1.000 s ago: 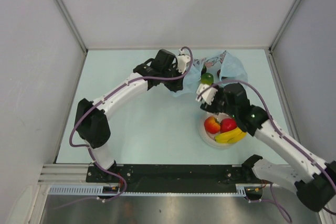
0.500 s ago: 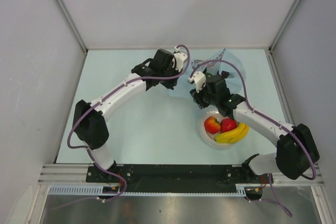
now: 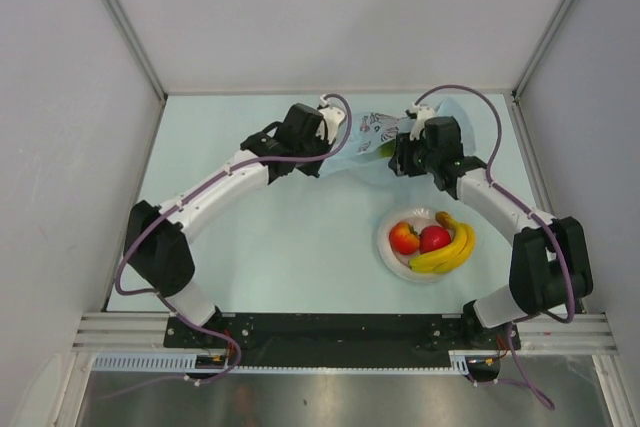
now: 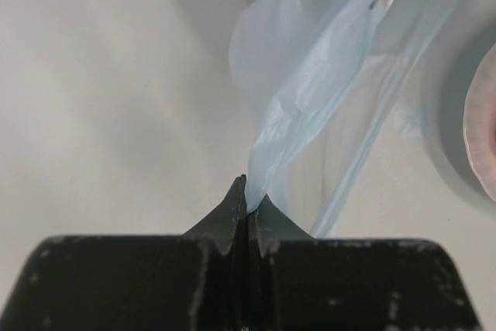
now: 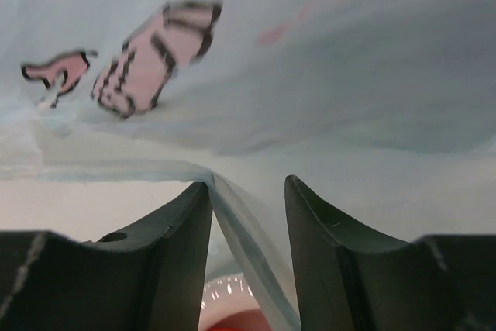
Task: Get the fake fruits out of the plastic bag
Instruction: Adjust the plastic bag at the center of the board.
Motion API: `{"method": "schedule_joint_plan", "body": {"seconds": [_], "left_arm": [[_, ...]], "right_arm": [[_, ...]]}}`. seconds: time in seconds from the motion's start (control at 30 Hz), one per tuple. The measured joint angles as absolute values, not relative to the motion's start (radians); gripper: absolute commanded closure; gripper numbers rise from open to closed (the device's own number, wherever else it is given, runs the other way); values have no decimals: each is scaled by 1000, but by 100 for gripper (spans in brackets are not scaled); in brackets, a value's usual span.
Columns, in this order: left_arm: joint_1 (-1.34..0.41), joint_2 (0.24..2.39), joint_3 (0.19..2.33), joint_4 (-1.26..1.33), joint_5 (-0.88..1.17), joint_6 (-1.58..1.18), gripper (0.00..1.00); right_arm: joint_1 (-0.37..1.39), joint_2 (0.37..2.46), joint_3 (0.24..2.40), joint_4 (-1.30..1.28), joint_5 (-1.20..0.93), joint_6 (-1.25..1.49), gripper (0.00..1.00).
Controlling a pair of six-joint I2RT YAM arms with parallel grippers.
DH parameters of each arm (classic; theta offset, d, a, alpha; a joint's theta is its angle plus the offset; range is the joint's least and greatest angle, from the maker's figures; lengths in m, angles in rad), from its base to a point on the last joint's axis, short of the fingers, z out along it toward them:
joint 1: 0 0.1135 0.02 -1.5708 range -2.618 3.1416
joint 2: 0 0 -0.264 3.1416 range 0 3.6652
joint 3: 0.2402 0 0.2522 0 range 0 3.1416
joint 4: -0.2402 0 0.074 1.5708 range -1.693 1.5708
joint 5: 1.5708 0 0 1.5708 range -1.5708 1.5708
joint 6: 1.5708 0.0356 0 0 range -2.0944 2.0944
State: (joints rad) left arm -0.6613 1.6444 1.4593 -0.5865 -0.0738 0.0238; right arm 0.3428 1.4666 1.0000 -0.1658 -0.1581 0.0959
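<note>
The plastic bag point(image 3: 368, 127), at the desk's point(image 3: 280, 217) far side, is pinched in the left gripper's point(image 4: 246, 193) closed jaws. A film fold is straddled by the right gripper's point(image 5: 248, 191) parted jaws; the film, not the green fruit point(image 3: 384, 150), should be enclosed before closing.

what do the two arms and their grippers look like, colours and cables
The left arm and right arm have white links with bulky black joints, and a thin purple cable loops along each. The left gripper and right gripper have dark matte fingers tapering to points. Pale scuff marks are visible.
</note>
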Motion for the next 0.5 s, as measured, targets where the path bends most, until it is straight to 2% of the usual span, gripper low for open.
{"method": "schedule_joint_plan", "body": {"seconds": [0.13, 0.2, 0.37, 0.5], "left_arm": [[-661, 1620, 1419, -585, -71, 20, 100], [-661, 1605, 1399, -587, -64, 14, 100], [-661, 1567, 1375, -592, -17, 8, 100], [-661, 1506, 1335, -595, -20, 27, 100]], "right_arm": [[300, 1497, 1071, -134, -171, 125, 46], [302, 1512, 1089, -118, -166, 133, 40], [309, 1559, 1097, -122, -161, 195, 40], [352, 1562, 1128, -206, -253, 184, 32]]}}
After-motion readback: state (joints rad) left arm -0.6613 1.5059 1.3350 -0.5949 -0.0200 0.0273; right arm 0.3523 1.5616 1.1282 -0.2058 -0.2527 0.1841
